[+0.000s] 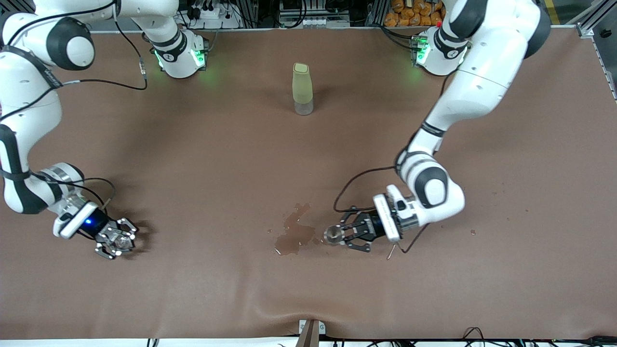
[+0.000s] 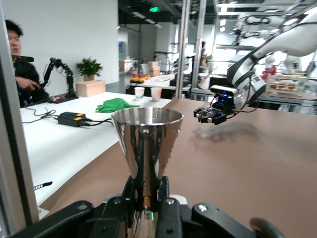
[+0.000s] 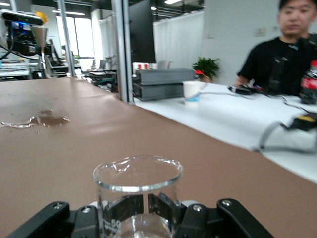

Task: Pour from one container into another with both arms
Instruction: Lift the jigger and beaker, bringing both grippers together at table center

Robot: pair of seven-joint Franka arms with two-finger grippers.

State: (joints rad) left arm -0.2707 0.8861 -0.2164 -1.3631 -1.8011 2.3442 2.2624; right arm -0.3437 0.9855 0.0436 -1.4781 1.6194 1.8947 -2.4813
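My left gripper (image 1: 334,235) is raised over the table's middle, nearer the front camera, shut on the narrow waist of a shiny metal jigger cup (image 1: 332,234). In the left wrist view the cup (image 2: 146,141) stands upright between the fingers of the left gripper (image 2: 147,192). My right gripper (image 1: 120,242) is low at the right arm's end of the table, shut on a clear glass beaker (image 1: 121,242). The right wrist view shows the beaker (image 3: 137,191) upright in the right gripper (image 3: 148,210); I cannot tell whether it holds liquid.
A wet puddle (image 1: 295,232) darkens the brown table cover just beside the metal cup, toward the right arm's end. A tall yellow-green bottle (image 1: 302,89) stands in the middle, farther from the front camera. The table edge (image 1: 308,332) is close.
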